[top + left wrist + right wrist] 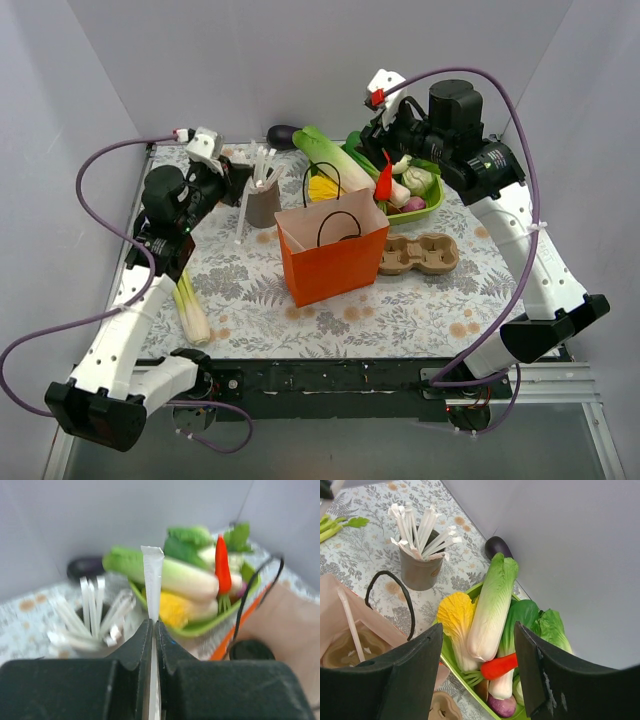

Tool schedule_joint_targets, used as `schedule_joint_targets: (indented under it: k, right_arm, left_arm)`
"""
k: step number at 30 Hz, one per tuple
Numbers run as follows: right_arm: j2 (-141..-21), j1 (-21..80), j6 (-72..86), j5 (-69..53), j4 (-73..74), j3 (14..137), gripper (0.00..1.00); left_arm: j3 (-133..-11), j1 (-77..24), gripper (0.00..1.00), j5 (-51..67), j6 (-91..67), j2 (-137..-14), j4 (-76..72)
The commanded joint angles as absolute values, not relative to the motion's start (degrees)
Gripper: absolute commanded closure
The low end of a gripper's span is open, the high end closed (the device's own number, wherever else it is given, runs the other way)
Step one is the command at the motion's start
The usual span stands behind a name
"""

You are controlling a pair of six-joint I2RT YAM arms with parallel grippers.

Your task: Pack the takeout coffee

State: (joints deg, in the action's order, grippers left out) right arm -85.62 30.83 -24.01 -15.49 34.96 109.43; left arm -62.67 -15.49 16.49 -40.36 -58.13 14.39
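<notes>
My left gripper is shut on a thin white paper-wrapped stick that stands up between its fingers. From above, this gripper hovers just left of the grey cup of white sticks, and the held stick hangs below it. An orange paper bag stands open mid-table. Low inside it a round black lid shows, apparently the takeout coffee; its cup body is hidden. My right gripper is open and empty above the green vegetable tray, also seen from above.
A brown pulp cup tray lies right of the bag. The green tray holds cabbage, greens and a red pepper. A dark eggplant lies by the back wall. A leek rests near my left arm. Walls close in on three sides.
</notes>
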Motion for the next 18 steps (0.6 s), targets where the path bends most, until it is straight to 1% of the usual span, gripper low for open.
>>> schedule_joint_targets:
  k: [1, 7, 12, 18]
  right_arm:
    - [-86.0, 30.5, -24.1, -14.6, 32.6, 110.8, 0.34]
    - [-85.3, 30.3, -24.8, -13.6, 32.8, 109.5, 0.34]
    - [-84.4, 29.9, -25.2, -13.0, 32.7, 107.9, 0.34]
    - [-84.2, 28.7, -24.6, -13.3, 31.8, 105.8, 0.34]
  left_arm:
    - [-65.1, -15.2, 1.00, 11.1, -42.2, -65.8, -7.6]
    - [-68.6, -14.9, 1.00, 6.3, -40.8, -75.7, -23.1]
    - [-71.8, -13.6, 1.00, 5.4, -39.7, -84.5, -28.9]
    - [-73.7, -11.7, 1.00, 6.1, -38.6, -89.7, -32.3]
